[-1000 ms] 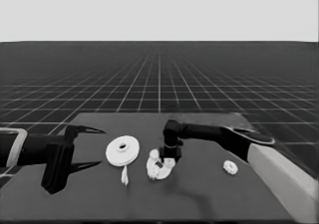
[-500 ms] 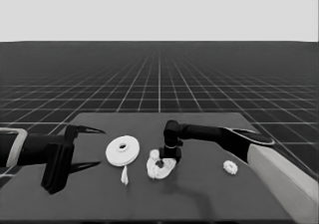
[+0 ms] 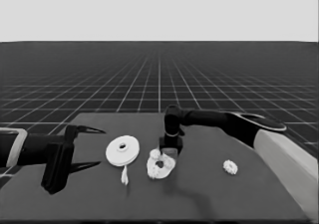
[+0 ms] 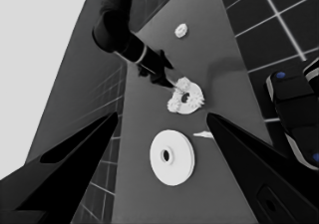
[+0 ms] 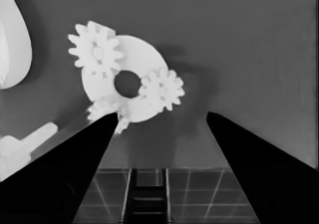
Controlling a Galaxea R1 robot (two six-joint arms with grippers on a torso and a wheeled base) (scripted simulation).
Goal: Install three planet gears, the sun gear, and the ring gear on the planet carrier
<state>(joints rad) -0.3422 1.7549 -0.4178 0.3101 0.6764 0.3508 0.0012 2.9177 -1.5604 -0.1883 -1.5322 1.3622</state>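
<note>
Head view, nearest first: the thin white piece (image 3: pixel 124 174) lies toward the bench's (image 3: pixel 209 199) front edge, just in front of the larger round part (image 3: pixel 122 151). That part lies flat on its own, not yet fitted, so the ring gear step is still to come. The left hand (image 3: pixel 84 148) waits at the bench's left end, fingers spread and grasping nothing.

Beside the larger part sits the smaller round part (image 3: pixel 160 165), the carrier, with the right hand (image 3: pixel 168 152) directly above it, fingers pointing down. In the right wrist view that hand's fingers stand apart, released; one fingertip is at the disc's near rim beside a gear, but it clasps nothing that I can see.

On the smaller round part, the right wrist view shows three planet gears: one (image 5: pixel 95 49) at the rim, a second (image 5: pixel 161 88) beside the centre hole, and a third (image 5: pixel 105 109) partly hidden by the finger. The centre hole is open, so no sun gear is seated.

One loose gear (image 3: pixel 230 167) lies well apart to the right. By my reading it goes in the centre next, then the larger part goes on top.
</note>
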